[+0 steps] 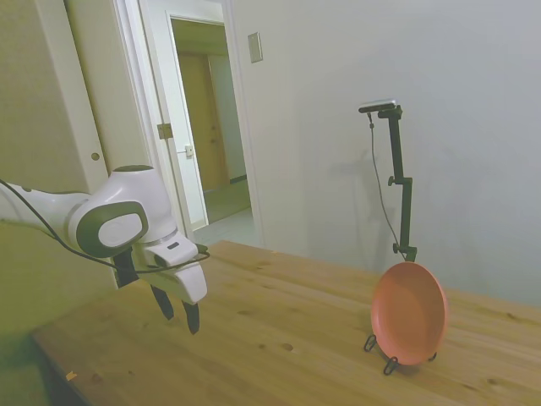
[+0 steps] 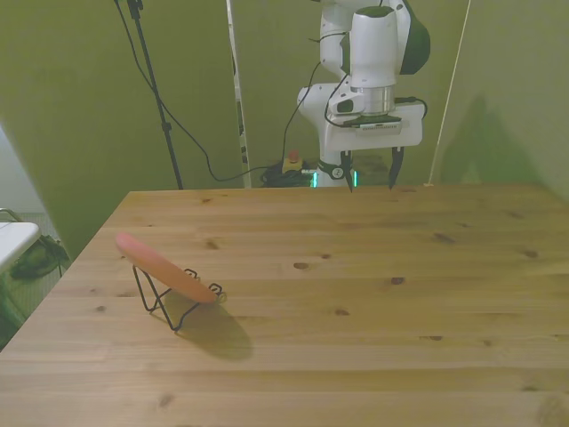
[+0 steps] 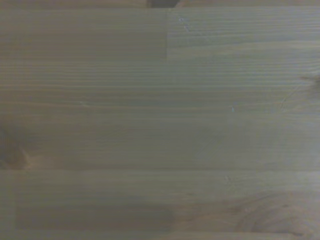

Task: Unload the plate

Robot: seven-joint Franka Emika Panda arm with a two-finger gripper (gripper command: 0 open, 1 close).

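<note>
The plate [image 1: 409, 312] leans tilted on a black wire stand [image 2: 171, 307] near the table's [image 2: 373, 302] edge at the front view's left. The gripper [image 2: 371, 178] hangs above the far edge — fingers spread wide, holding nothing — well apart from the plate. Wrist view: bare wood only.
</note>
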